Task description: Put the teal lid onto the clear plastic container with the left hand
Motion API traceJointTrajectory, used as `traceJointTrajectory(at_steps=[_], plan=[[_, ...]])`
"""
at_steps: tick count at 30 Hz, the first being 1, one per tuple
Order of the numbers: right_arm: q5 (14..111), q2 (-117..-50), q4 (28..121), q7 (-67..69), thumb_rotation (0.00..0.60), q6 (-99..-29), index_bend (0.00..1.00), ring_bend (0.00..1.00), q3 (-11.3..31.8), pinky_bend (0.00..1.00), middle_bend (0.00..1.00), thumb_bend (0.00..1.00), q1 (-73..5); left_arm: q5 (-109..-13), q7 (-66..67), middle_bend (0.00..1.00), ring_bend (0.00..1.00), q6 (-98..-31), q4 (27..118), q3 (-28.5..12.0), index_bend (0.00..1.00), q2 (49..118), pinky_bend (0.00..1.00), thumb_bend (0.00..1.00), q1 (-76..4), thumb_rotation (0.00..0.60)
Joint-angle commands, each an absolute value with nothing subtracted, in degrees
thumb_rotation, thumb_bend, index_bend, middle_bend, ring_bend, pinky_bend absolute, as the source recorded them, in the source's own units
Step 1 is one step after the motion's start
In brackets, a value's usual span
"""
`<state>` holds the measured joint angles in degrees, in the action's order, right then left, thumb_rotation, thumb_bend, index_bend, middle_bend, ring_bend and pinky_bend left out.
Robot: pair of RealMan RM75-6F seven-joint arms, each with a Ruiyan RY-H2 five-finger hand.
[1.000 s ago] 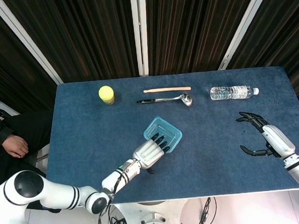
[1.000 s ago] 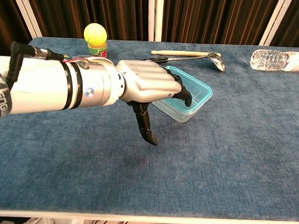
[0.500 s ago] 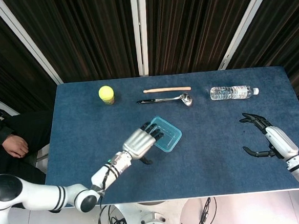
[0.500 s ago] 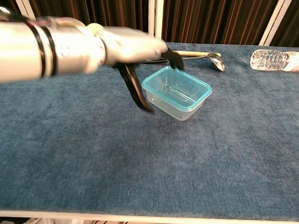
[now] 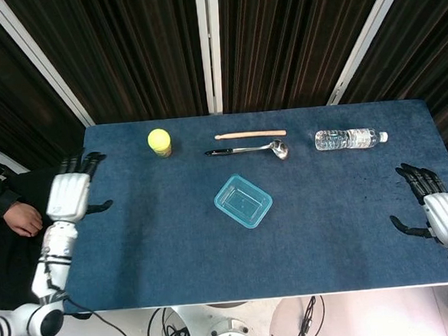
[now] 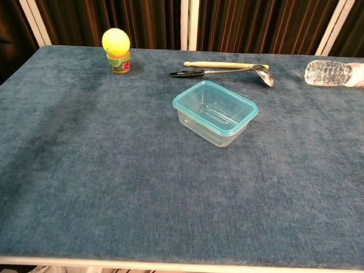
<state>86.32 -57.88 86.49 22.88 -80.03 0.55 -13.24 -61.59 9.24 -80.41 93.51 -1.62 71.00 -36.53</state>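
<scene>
The teal lid sits seated on the clear plastic container near the middle of the surface, so the placing step looks finished and little seems left beyond parking the arms. The left hand hangs at the surface's left edge, fingers spread, holding nothing; the right hand, just inside the right edge, is likewise spread and empty.

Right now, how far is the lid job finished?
Done: the teal lid sits on the clear plastic container. In hand: nothing; the left hand and right hand are open at the table edges. Left: apparently nothing, though full sealing cannot be confirmed.
</scene>
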Motion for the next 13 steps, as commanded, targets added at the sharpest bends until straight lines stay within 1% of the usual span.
traceJointTrajectory(at_steps=[1, 6, 9, 13], plan=[[86.0, -59.8, 84.8, 22.3, 0.600, -83.6, 0.00, 0.00, 0.8, 0.00, 0.00, 0.22, -10.3, -66.4, 4.6, 0.14, 0.01, -87.9, 91.8, 2.2, 0.17, 67.3, 0.03, 0.00, -27.9, 0.600], [86.7, -62.0, 82.8, 20.8, 0.600, -87.5, 0.00, 0.00, 0.5, 0.00, 0.00, 0.22, -7.4, -71.4, 4.8, 0.13, 0.01, -95.2, 91.8, 5.3, 0.16, 67.4, 0.02, 0.00, -20.0, 0.600], [87.1, -62.6, 82.8, 19.9, 0.600, -88.7, 0.00, 0.00, -0.2, 0.00, 0.00, 0.22, -5.8, -73.1, 6.5, 0.13, 0.01, -97.7, 93.6, 6.9, 0.16, 67.8, 0.02, 0.00, -16.2, 0.600], [86.7, -63.0, 83.1, 20.6, 0.600, -89.1, 0.00, 0.00, -0.4, 0.00, 0.00, 0.22, -4.4, -74.5, 8.1, 0.13, 0.01, -99.7, 95.6, 8.0, 0.16, 68.5, 0.02, 0.00, -12.2, 0.600]])
